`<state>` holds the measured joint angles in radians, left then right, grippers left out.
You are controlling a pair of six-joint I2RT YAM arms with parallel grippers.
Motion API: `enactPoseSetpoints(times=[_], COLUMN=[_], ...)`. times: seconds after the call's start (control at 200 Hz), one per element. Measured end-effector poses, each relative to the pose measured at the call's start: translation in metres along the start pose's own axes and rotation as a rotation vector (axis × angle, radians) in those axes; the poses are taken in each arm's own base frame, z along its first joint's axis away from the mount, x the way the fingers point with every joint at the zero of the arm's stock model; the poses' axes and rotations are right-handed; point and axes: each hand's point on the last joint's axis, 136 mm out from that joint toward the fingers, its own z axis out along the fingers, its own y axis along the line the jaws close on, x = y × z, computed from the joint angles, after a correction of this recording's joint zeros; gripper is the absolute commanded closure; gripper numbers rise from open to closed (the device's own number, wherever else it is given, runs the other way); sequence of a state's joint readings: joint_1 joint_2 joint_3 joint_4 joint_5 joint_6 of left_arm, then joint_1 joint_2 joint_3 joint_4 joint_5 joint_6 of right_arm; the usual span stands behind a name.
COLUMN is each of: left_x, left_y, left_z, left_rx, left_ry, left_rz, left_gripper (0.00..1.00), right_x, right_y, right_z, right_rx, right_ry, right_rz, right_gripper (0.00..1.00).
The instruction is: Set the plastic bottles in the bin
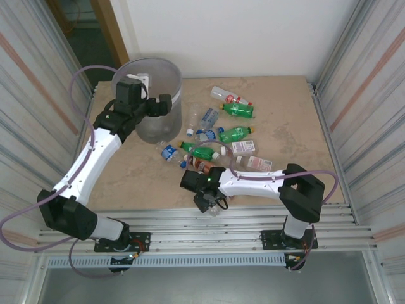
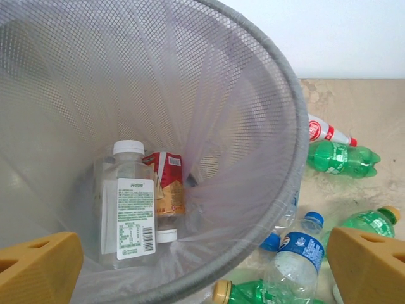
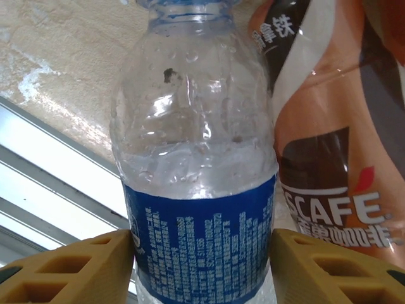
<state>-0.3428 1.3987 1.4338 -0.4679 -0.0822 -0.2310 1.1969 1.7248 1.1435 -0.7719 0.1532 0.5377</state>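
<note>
The bin (image 1: 155,130) stands at the far left of the table. My left gripper (image 1: 166,105) hangs open over its right rim with nothing between its fingers (image 2: 38,266). Inside the bin (image 2: 278,126) lie a clear white-capped bottle (image 2: 130,209) and a red-labelled one (image 2: 166,183). My right gripper (image 1: 206,197) is shut on a clear bottle with a blue label (image 3: 199,190) near the table's front edge, with a yellow finger on each side of the label. Several plastic bottles lie loose mid-table: green ones (image 1: 237,109) (image 1: 235,133) and a blue-labelled one (image 1: 169,152).
A brown Nescafe bottle (image 3: 329,158) lies right beside the held bottle. The metal rails of the table's front edge (image 1: 221,221) run close by my right gripper. Corrugated walls close in both sides.
</note>
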Motion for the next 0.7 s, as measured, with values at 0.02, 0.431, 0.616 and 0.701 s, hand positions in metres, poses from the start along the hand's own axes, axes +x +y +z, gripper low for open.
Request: enactPoseSetpoints(times=[0.02, 0.431, 0.616, 0.701], left_x=[-0.001, -0.021, -0.011, -0.005], left_y=[-0.001, -0.001, 0.004, 0.006], left_z=[-0.001, -0.065, -0.075, -0.079], left_rx=[0.005, 0.044, 0.038, 0.036], left_ry=[-0.002, -0.139, -0.149, -0.149], left_rz=[-0.001, -0.018, -0.026, -0.034], left_gripper=[0.01, 0.01, 0.01, 0.01], right_x=[0.000, -0.005, -0.015, -0.022], right_y=[0.000, -0.003, -0.004, -0.003], right_z=[0.001, 0.024, 0.021, 0.016], right_rx=[0.000, 0.020, 0.016, 0.015], right_ry=[0.002, 0.031, 0.012, -0.006], right_rz=[-0.001, -0.031, -0.040, -0.041], right_gripper=[0.37, 0.45, 0.57, 0.63])
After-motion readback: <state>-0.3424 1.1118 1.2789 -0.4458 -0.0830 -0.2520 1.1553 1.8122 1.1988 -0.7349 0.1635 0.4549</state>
